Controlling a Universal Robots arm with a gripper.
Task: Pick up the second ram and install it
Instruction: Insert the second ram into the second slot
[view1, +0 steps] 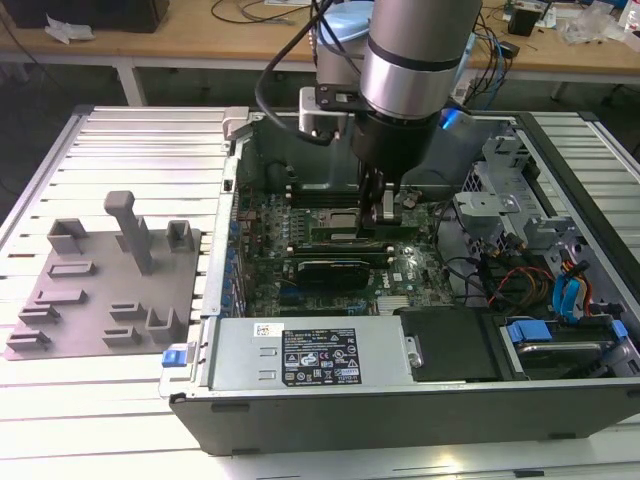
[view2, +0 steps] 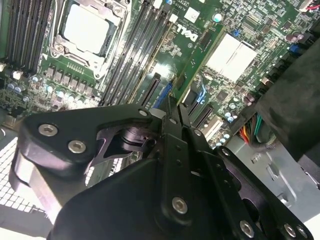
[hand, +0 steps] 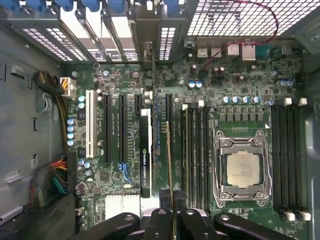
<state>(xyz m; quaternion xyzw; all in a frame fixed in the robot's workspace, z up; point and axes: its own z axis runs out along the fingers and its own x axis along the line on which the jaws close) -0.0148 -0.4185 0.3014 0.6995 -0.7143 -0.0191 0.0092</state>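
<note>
Exterior view has the arm reaching down into the open computer case (view1: 560, 410), the gripper (view1: 385, 222) low over the motherboard (view1: 300, 285); well apart, on the exterior view's left, a grey tray (view1: 95, 300) lies on the slatted table (view1: 130, 140); in both wrist views the fingers (hand: 162, 219) are pressed together on the second ram (hand: 169, 165), pinching it near its middle; the green stick runs edge-on straight out from the fingertips, parallel to the black memory slots (hand: 195, 150); it lies between those slots and a black expansion card (hand: 145, 150), with the CPU socket (hand: 242, 167) on the slots' far side; whether its lower edge touches a slot or hangs just above the board, I cannot tell.
</note>
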